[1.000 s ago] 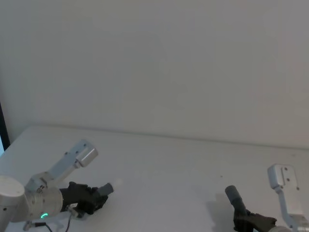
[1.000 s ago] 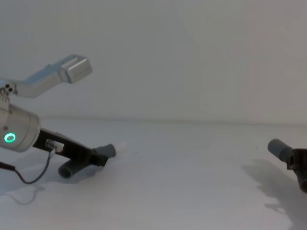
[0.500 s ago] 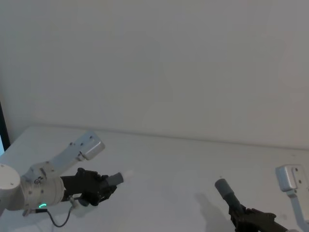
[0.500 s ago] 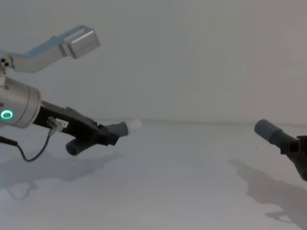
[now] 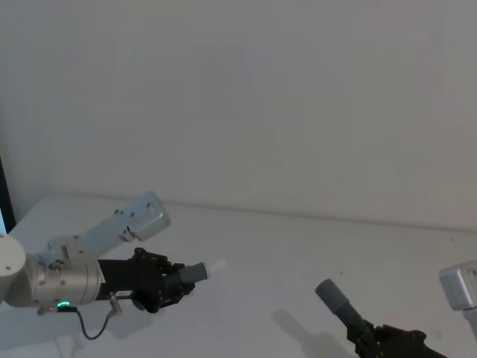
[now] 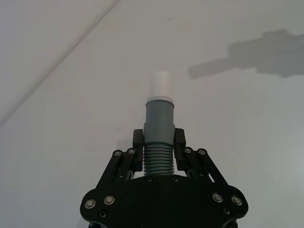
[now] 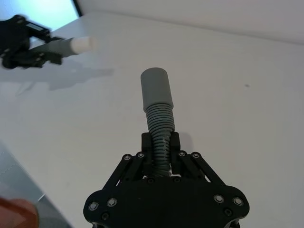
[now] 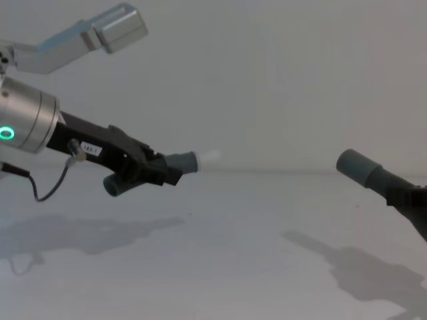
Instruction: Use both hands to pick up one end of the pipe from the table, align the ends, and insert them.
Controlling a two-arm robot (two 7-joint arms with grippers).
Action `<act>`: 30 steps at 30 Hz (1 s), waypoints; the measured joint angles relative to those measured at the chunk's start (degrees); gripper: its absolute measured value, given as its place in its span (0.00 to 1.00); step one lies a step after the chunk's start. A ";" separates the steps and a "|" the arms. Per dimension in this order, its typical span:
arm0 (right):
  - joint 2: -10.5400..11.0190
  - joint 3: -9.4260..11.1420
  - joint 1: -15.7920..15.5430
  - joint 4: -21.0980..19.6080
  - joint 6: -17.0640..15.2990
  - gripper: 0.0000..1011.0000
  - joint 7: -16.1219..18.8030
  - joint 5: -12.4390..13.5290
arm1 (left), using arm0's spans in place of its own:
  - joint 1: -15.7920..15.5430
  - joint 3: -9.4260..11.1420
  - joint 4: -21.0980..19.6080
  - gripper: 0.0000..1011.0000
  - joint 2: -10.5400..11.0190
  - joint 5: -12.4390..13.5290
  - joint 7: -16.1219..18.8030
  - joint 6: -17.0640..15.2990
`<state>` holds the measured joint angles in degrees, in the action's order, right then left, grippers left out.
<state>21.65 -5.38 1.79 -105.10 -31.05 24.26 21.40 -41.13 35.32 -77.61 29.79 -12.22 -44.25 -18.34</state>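
Note:
Above the white table (image 5: 261, 246), my left gripper (image 5: 168, 281) is shut on the ribbed part of one pipe piece (image 5: 195, 273). Its narrow grey cuff and white tube tip (image 5: 216, 265) point toward the right. The left wrist view has the jaws (image 6: 158, 154) clamped on the ribs just behind the cuff (image 6: 158, 123). My right gripper (image 5: 369, 335) is shut on the other ribbed piece, and its wider socket cuff (image 5: 332, 296) slants up to the left. From the chest, white tip (image 8: 210, 157) and socket cuff (image 8: 357, 167) face each other across a wide gap. Both pieces hang clear of the table.
A thin black cable (image 8: 50, 187) loops down under the left wrist. A plain wall stands behind the table. In the right wrist view the table's near edge (image 7: 28, 178) drops off to a grey floor, and my left gripper (image 7: 21, 45) shows far off.
Both arms have lifted their pipe pieces higher off the table. The left end has moved right and the right end left, so the gap between them is smaller.

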 joint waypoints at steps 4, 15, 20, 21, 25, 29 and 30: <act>2.05 0.03 -0.51 -0.04 2.23 0.18 3.60 0.78 | -1.47 0.84 0.37 0.34 0.43 -0.37 -2.82 1.60; 7.72 -0.16 -1.35 0.51 8.86 0.18 13.55 2.85 | -5.21 2.82 2.78 0.34 0.61 -1.40 -9.83 5.31; 10.05 -0.42 -1.36 1.07 12.16 0.18 18.27 3.81 | -7.14 3.94 4.50 0.34 0.37 -1.95 -13.61 6.93; 10.35 -0.47 -1.34 1.15 12.66 0.18 18.93 3.94 | -7.48 4.15 4.83 0.34 0.30 -2.02 -14.12 7.14; 11.81 -0.65 -1.16 1.49 15.29 0.18 22.44 4.68 | -8.80 4.91 6.11 0.34 -0.04 -2.43 -16.81 8.19; 13.30 -0.73 -1.05 1.62 17.79 0.18 25.65 5.49 | -10.50 6.00 7.93 0.34 -0.66 -2.92 -19.95 9.48; 13.42 -0.73 -1.04 1.62 18.11 0.18 26.07 5.61 | -10.75 6.16 8.21 0.34 -0.75 -3.00 -20.43 9.69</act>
<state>35.08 -6.12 0.74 -103.48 -12.95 50.33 27.02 -51.88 41.48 -69.40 29.04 -15.22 -64.68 -8.65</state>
